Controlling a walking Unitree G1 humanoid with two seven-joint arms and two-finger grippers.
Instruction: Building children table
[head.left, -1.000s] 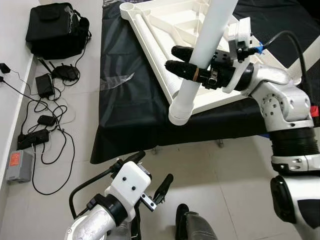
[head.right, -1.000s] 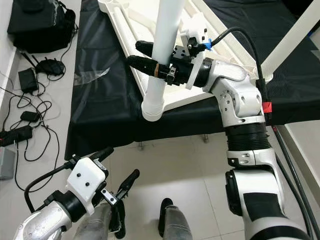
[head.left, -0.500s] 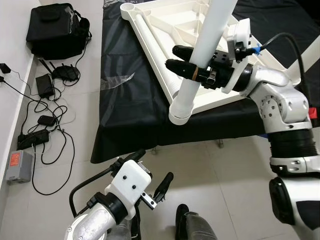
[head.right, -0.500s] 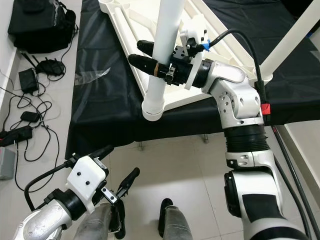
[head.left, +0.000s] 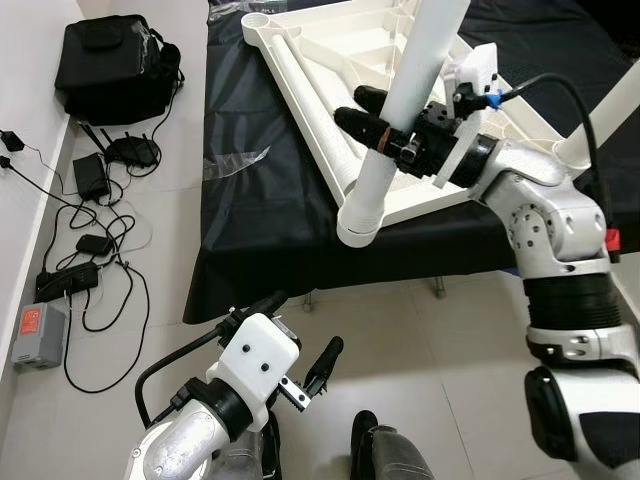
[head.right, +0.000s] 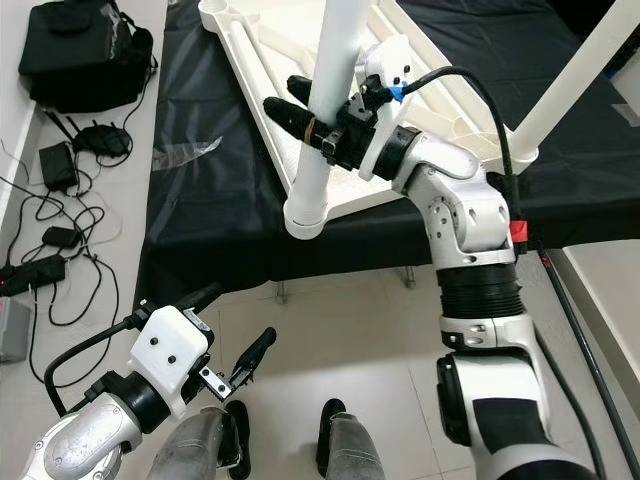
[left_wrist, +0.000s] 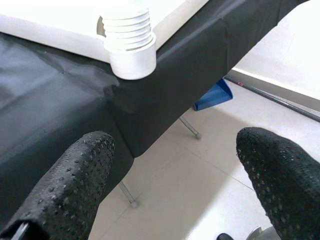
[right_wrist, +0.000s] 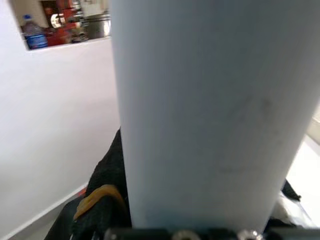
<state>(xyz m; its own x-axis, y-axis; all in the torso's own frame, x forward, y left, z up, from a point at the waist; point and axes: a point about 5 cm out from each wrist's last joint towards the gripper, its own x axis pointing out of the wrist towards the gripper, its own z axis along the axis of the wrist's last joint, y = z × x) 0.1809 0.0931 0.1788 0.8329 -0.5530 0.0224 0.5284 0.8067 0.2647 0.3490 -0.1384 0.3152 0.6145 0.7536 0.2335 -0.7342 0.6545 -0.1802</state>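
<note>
The white table leg (head.left: 400, 120) stands in the corner socket at 6 o'clock of the inverted tabletop (head.left: 330, 60) on the black-draped worktop (head.left: 250, 230), right gripper (head.left: 372, 113) jaws clamping it, left gripper (head.left: 290, 345) jaws open and idle; seating appears unfinished.

— What do we have along the wall on our left?
— A black bag (head.left: 110, 60) on the pale floor (head.left: 450, 340), and below it a tangle of black cables (head.left: 95, 250) with power adapters (head.left: 90, 172).
— Anything else?
— A grey box with an orange label (head.left: 38, 332) near the cables, and a black cloth (head.left: 255, 210) draped over the work surface.
</note>
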